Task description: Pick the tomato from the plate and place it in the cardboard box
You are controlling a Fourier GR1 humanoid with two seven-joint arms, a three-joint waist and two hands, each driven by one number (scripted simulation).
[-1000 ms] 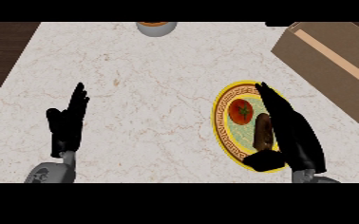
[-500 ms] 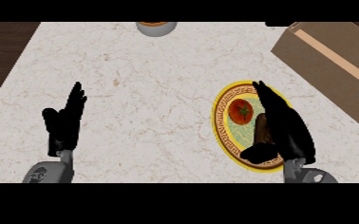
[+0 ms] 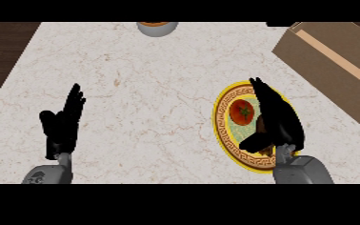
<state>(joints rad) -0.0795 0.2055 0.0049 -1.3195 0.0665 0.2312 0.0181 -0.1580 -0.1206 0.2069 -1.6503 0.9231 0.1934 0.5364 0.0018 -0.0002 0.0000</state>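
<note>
A red tomato (image 3: 242, 112) lies on a yellow-rimmed plate (image 3: 222, 134) at the counter's right. My right hand (image 3: 276, 119) hangs over the plate's right half with fingers straight and thumb out, just right of the tomato and not curled round it. The cardboard box (image 3: 325, 59) stands at the far right, beyond the plate. Near the lower left my left hand (image 3: 63, 124) rests open with fingers up, well away from the plate.
A bowl (image 3: 156, 27) with an orange inside sits at the counter's far edge, centre. Dark wood shows beyond the counter's left edge (image 3: 15, 47). Bare marble spreads between my hands.
My right hand has shifted a little left over the plate, closer to the tomato. The left hand has drifted slightly left and the tomato stays put.
</note>
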